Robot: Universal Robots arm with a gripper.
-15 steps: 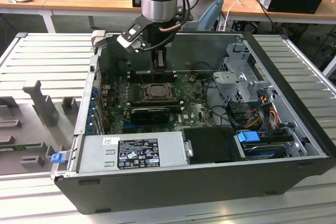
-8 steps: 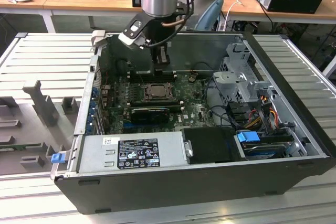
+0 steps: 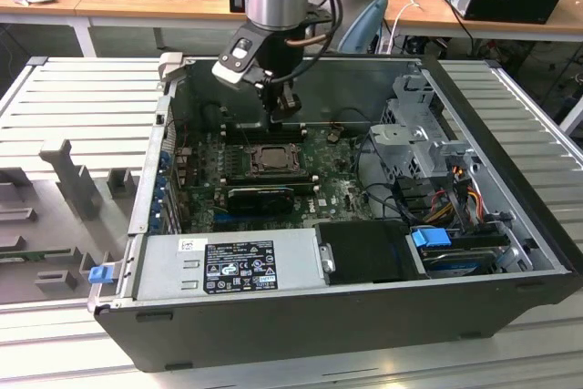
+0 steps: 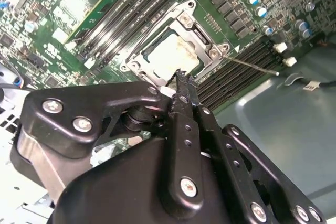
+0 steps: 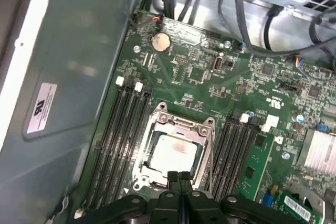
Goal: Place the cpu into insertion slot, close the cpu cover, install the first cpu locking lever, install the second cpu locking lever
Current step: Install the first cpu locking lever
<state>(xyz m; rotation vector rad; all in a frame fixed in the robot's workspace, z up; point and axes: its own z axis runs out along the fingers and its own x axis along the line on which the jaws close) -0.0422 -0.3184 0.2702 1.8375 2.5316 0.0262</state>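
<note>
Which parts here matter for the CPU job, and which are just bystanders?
Job: grey-beige square metal-topped cpu; thin silver metal cpu cover frame; black robot hand.
Bystanders: long black memory slots; round silver coin battery; grey labelled power supply box.

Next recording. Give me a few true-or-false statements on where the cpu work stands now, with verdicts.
1. The cpu lies in the insertion slot. True.
2. The gripper is holding the cpu. False: it is shut on nothing, near the slot's edge.
3. The cpu cover lies flat around the chip. True.
4. The gripper hangs over the drive bays at the exterior view's right. False: it is over the green board, between the memory slots.
</note>
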